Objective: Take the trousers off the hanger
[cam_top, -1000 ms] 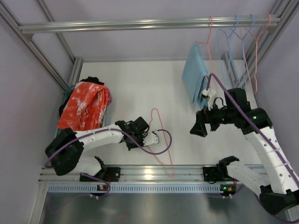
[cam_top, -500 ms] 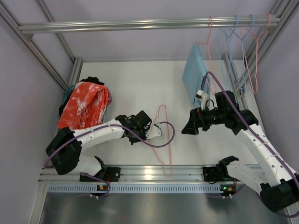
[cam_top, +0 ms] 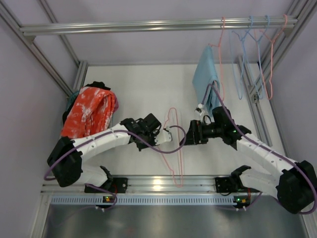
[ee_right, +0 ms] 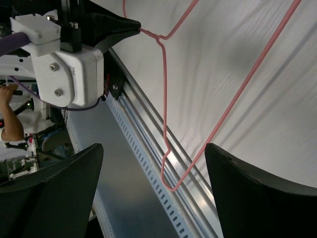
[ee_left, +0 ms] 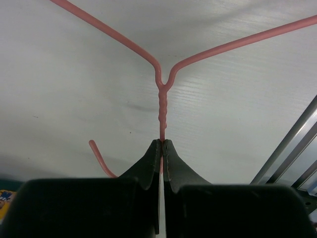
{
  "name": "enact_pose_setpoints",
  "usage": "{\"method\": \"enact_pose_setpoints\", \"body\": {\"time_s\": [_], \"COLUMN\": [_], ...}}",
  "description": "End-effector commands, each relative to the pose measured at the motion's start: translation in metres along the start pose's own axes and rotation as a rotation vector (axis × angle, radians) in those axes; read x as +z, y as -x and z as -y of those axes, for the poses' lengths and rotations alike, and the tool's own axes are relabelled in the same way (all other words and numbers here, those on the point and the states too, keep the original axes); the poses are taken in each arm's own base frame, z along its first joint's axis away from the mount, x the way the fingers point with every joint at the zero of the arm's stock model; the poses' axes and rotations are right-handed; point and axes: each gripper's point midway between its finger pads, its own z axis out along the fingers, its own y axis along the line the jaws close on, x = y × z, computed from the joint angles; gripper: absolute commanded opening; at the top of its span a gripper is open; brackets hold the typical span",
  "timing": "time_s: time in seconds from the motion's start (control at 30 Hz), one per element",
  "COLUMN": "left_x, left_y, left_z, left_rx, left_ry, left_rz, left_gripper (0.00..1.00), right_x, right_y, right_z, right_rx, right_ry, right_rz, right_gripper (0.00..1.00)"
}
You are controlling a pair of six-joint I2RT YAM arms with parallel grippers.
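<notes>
An empty pink wire hanger hangs over the table's near middle. My left gripper is shut on its twisted neck, just below the hook. My right gripper is open right beside the hanger. In the right wrist view its lower corner sits between the wide-apart fingers, touching neither. The orange-red trousers with white blotches lie in a heap at the left. The black trousers lie partly hidden under them.
A light blue cloth hangs on a pink hanger from the top rail. Several bare pink and blue hangers hang to its right. An aluminium rail runs along the near table edge, with frame posts at both sides.
My right gripper has swung left from under the blue cloth to beside the hanger. My left gripper has lifted the hanger slightly and stays shut on its neck.
</notes>
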Motion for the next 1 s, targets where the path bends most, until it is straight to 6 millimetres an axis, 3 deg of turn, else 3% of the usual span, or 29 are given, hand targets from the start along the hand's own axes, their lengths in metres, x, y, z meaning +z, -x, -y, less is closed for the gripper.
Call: {"method": "enact_pose_setpoints", "body": {"time_s": [0.0, 0.07, 0.3, 0.5, 0.67, 0.73, 0.77, 0.83, 0.87, 0.9, 0.97], "left_x": [-0.01, -0.012, -0.02, -0.031, -0.039, -0.042, -0.042, -0.048, -0.05, -0.051, -0.057], "left_y": [0.007, 0.007, 0.01, 0.017, 0.025, 0.029, 0.03, 0.035, 0.037, 0.038, 0.041], "left_z": [-0.003, -0.003, -0.005, -0.011, -0.013, -0.009, -0.008, -0.008, -0.008, -0.007, -0.006], "left_rx": [-0.011, -0.013, -0.011, -0.043, -0.068, -0.077, -0.081, -0.09, -0.1, -0.111, -0.137], "left_ry": [0.011, 0.011, 0.014, 0.043, 0.057, 0.036, 0.032, 0.029, 0.03, 0.029, 0.032], "left_rz": [0.015, 0.015, 0.022, 0.041, 0.074, 0.1, 0.104, 0.133, 0.143, 0.15, 0.176], "left_gripper": [0.0, 0.0, 0.0, 0.0, 0.0, 0.0, 0.0, 0.0, 0.0, 0.0, 0.0], "right_x": [0.015, 0.016, 0.03, 0.052, 0.068, 0.072, 0.073, 0.071, 0.068, 0.065, 0.056], "right_y": [0.026, 0.031, 0.01, 0.013, 0.014, 0.013, 0.014, 0.016, 0.022, 0.024, 0.03], "right_z": [-0.01, 0.0, 0.041, 0.055, 0.042, 0.034, 0.03, 0.018, 0.009, 0.002, -0.02], "right_rx": [-0.022, -0.059, 0.071, 0.139, 0.137, 0.12, 0.118, 0.099, 0.073, 0.057, 0.009], "right_ry": [0.049, 0.007, -0.088, -0.083, -0.008, 0.015, 0.028, 0.066, 0.092, 0.112, 0.182], "right_rz": [0.103, 0.124, 0.07, 0.021, -0.014, -0.031, -0.031, -0.039, -0.028, -0.027, -0.022], "right_gripper": [0.83, 0.81, 0.78, 0.68, 0.63, 0.52, 0.4, 0.26, 0.05, 0.0, 0.0]}}
